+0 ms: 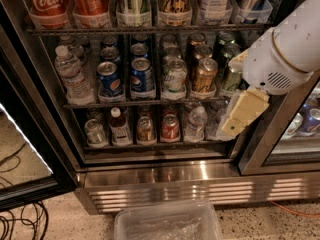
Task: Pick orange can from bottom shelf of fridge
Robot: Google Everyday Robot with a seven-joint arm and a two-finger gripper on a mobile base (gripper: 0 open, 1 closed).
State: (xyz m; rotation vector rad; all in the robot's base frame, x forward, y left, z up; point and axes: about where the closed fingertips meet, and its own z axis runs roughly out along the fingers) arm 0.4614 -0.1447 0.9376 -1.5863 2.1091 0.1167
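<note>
The fridge stands open in front of me, with wire shelves of cans and bottles. The orange can stands on the bottom shelf, between a small white-capped bottle on its left and a red can on its right. My gripper hangs from the white arm at the right side of the opening, in front of the right end of the bottom shelf. It is well to the right of the orange can and holds nothing that I can see.
A silver can and clear water bottles share the bottom shelf. A gold-bronze can stands on the middle shelf. The open door is at left, with cables on the floor. A clear plastic bin lies below the ribbed base.
</note>
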